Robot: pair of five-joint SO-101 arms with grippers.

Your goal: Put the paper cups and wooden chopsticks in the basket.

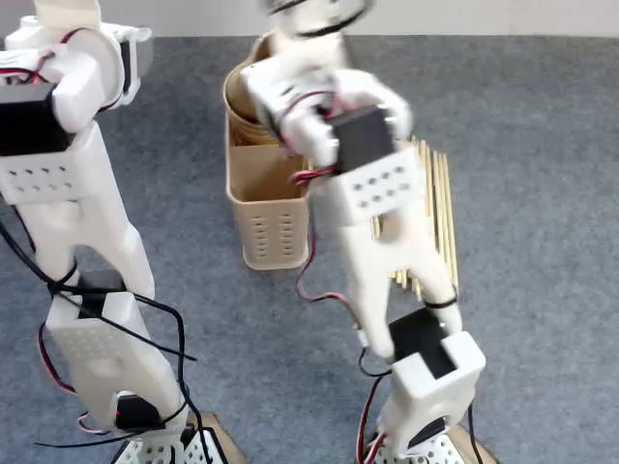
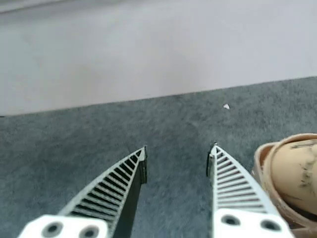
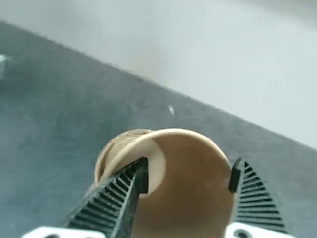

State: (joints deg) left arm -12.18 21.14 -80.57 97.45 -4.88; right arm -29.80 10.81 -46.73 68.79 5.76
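There are 2 robot arms, the left arm (image 1: 82,208) and the right arm (image 1: 377,208). There is 1 basket (image 1: 276,227). At least 2 paper cups (image 3: 193,188) show. The wooden chopsticks (image 1: 443,208) lie in 1 bunch, too many to count.

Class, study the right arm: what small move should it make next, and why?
Probably lower a little and open the right gripper: its fingers are opening and no longer grip the paper cup, and in the high view that arm hangs over the basket, so releasing should drop the cup in.
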